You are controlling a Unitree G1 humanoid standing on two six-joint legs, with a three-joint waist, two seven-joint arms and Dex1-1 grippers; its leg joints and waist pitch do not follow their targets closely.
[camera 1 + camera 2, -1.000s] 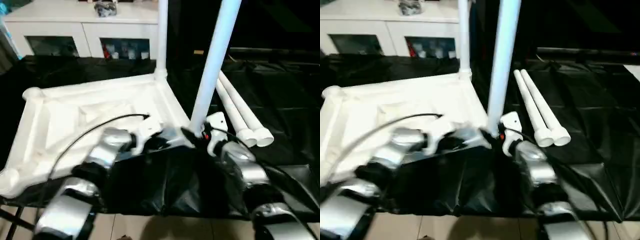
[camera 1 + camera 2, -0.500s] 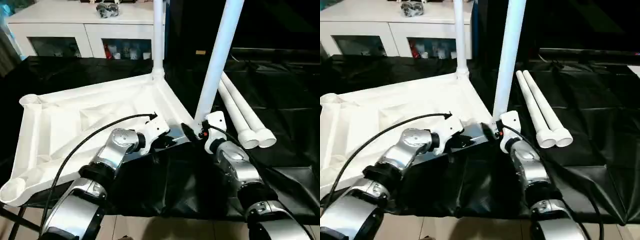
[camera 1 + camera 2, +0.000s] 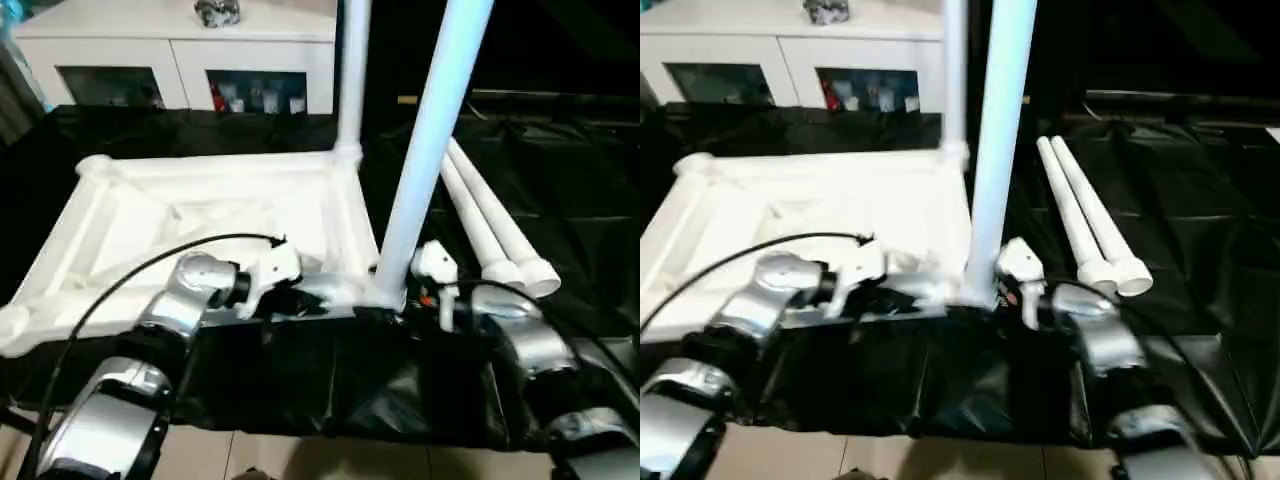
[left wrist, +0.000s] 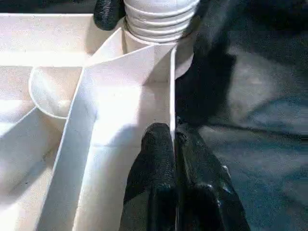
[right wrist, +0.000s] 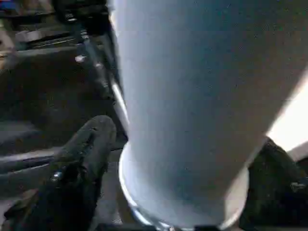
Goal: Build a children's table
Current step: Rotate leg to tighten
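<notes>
Standing upright in corner sockets of the table top [image 3: 200, 205]: two legs [image 3: 430, 150].

I see the white ribbed table top [image 3: 200, 215], its white tube legs [image 3: 432, 140], black sheeting [image 3: 560, 190] over the table, a white cabinet [image 3: 180, 45], my silver forearms [image 3: 185, 300] and black fingers [image 4: 159, 159].

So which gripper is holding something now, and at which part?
The left gripper pinches the tabletop's thin side wall near a corner. The right gripper surrounds a standing leg's base.
</notes>
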